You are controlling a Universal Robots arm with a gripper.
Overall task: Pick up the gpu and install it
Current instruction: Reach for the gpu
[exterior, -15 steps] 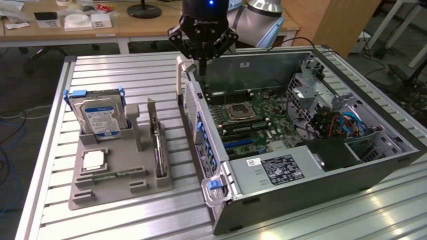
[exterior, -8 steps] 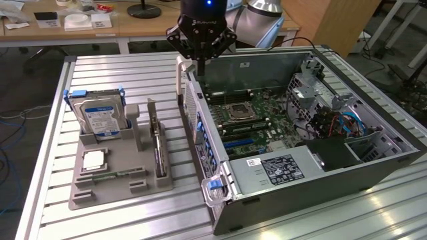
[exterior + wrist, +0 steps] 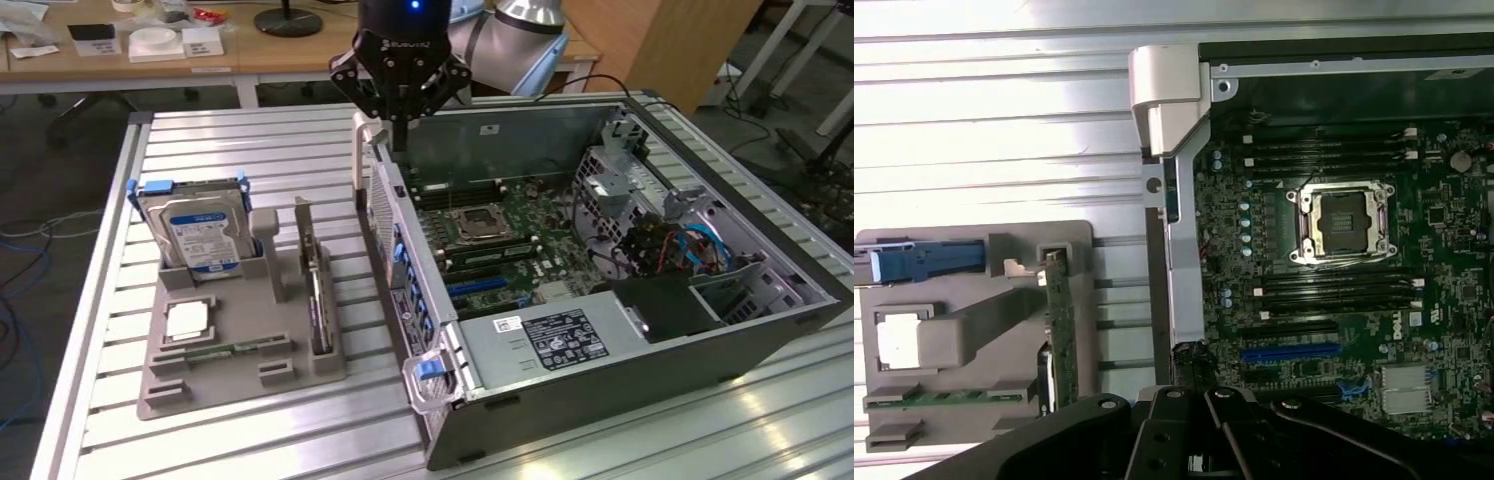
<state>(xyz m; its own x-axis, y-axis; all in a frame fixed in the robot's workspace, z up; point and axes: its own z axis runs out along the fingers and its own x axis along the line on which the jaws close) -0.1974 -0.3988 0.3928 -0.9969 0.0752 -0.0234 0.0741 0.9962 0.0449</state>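
Grey tray (image 3: 200, 388) holds gpu (image 3: 310, 265) upright, seemingly untouched; hand (image 3: 396, 120) above case (image 3: 627, 402).

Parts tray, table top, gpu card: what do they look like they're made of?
Tray: matte grey, moulded slots, likely plastic, maybe 3D-printed. Table: bright ribbed slats with glare, looks like aluminium extrusion. gpu: green edge suggests circuit-board laminate; it stands edge-on, so the rest is unclear.
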